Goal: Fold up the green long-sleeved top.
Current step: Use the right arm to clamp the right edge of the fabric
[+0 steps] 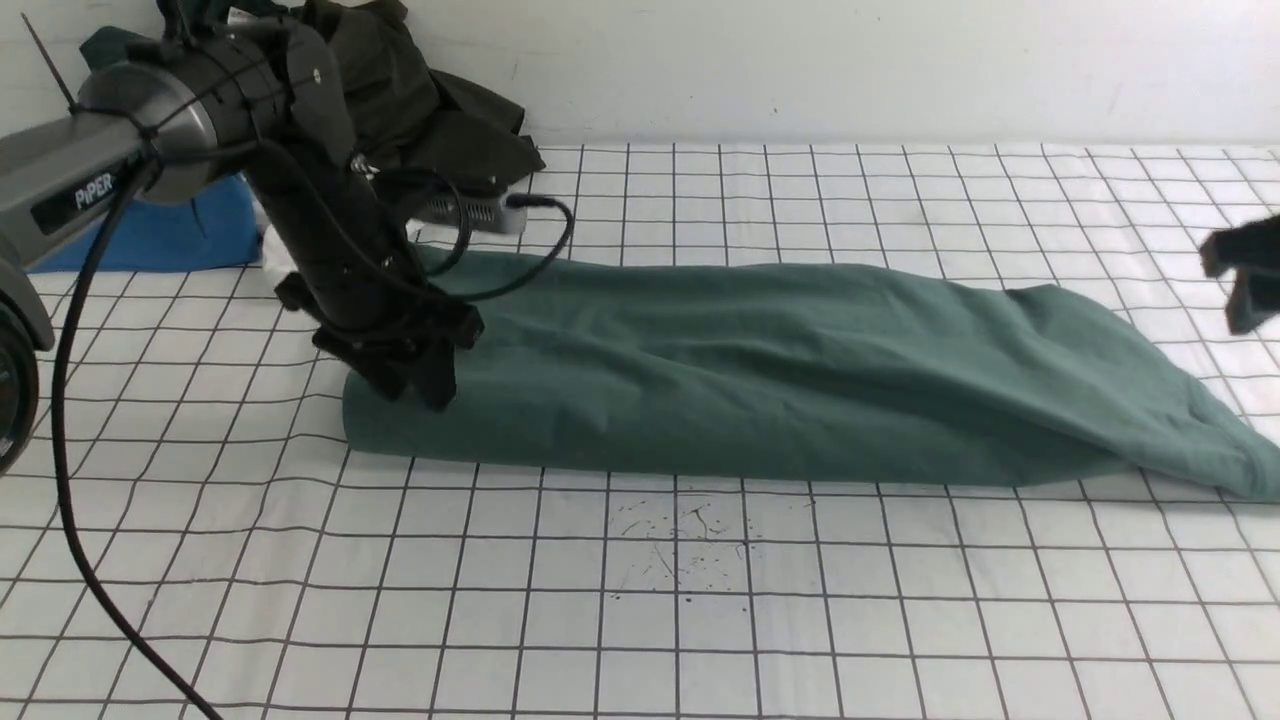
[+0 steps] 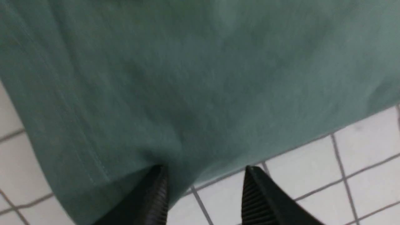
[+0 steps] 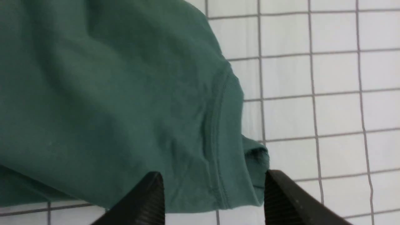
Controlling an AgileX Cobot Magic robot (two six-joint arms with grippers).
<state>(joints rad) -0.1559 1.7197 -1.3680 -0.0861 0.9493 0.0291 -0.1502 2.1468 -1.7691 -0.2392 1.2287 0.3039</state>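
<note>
The green long-sleeved top [image 1: 760, 370] lies folded into a long band across the gridded table cover, from centre-left to the right edge. My left gripper [image 1: 415, 385] hovers over the band's left end. In the left wrist view this gripper [image 2: 204, 175] is open; one finger [image 2: 156, 193] is over the cloth [image 2: 187, 78], the other over bare table. My right gripper [image 1: 1245, 275] shows only partly at the far right, above the band's right end. In the right wrist view it [image 3: 212, 181] stands open above a stitched, ribbed edge [image 3: 218, 131] of the top, holding nothing.
A dark olive-black garment [image 1: 420, 90] is heaped at the back left against the wall, next to a blue item [image 1: 170, 235] and a white box [image 1: 470, 210]. A black cable [image 1: 80, 500] hangs from the left arm. Small dark scribbles [image 1: 680, 540] mark the table cover [image 1: 900, 620].
</note>
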